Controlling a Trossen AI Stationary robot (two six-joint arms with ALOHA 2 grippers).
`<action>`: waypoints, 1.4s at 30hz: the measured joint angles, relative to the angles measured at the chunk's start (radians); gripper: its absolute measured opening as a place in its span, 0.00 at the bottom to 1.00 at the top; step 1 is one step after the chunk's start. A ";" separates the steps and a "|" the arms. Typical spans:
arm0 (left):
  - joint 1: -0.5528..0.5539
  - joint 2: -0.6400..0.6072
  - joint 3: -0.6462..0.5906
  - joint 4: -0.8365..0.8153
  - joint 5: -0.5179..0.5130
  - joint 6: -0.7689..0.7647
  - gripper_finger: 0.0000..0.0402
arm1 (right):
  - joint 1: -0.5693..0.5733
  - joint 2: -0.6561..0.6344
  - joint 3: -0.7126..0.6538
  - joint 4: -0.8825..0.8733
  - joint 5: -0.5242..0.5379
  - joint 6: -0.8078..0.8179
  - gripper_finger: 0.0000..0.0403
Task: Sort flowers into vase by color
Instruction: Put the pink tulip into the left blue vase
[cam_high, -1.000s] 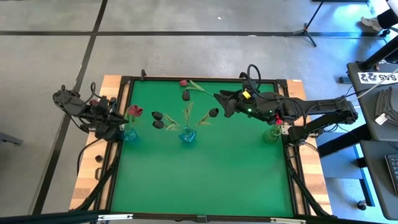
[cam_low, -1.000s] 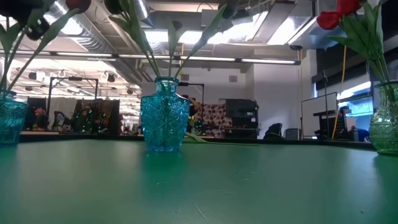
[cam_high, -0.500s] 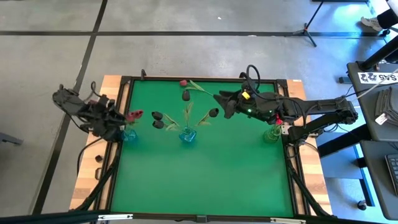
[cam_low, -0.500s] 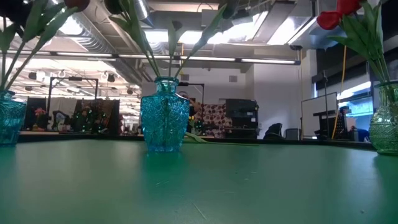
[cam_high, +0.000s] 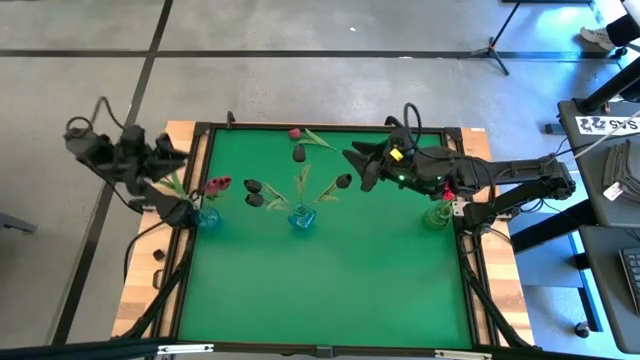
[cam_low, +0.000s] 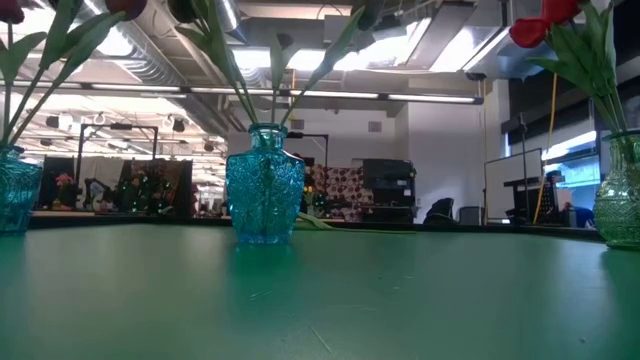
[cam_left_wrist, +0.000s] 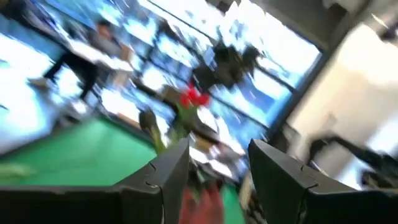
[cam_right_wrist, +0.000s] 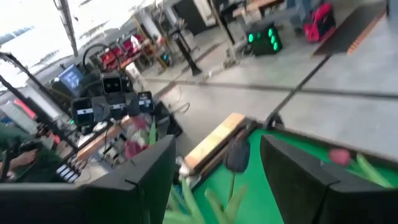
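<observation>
The left tool (cam_high: 165, 157) hangs off the counter's left edge, above the wooden border, fingers (cam_left_wrist: 163, 180) parted with nothing between them; just beside it the left blue vase (cam_high: 208, 215) stands at the left edge of the green counter (cam_high: 330, 280) with a pink-maroon tulip (cam_high: 215, 184) leaning out of it toward the middle

The middle blue vase (cam_high: 302, 218) holds several near-black tulips (cam_high: 254, 187), their heads fanned out to both sides; the clear greenish vase (cam_high: 436, 216) at the right edge carries a red tulip (cam_low: 535, 25); one more pink-maroon tulip (cam_high: 295, 132) lies flat near the far edge of the counter, not yet sorted

The right tool (cam_high: 352, 158) hovers over the far middle of the counter, near that loose flower, fingers (cam_right_wrist: 140, 180) standing wide and empty

Risks, as I judge them: the stems are thin and limp, so a pinch on a lying flower could slip or catch a leaf only; the right arm reaches across close to the dark heads and could brush them and tip the middle vase; the leaning pink-maroon tulip sits shallow enough that a knock from the left arm might spill it
</observation>
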 joint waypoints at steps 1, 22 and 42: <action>0.000 0.006 0.000 0.031 -0.041 0.023 0.41 | 0.000 0.000 0.000 0.017 0.013 -0.017 0.58; 0.000 0.258 -0.006 0.414 -0.562 0.005 0.38 | -0.453 0.166 0.000 0.048 -0.414 -0.208 0.58; 0.000 0.268 -0.056 0.415 -0.813 -0.180 0.38 | -0.610 0.347 0.001 0.029 -0.598 -0.421 0.58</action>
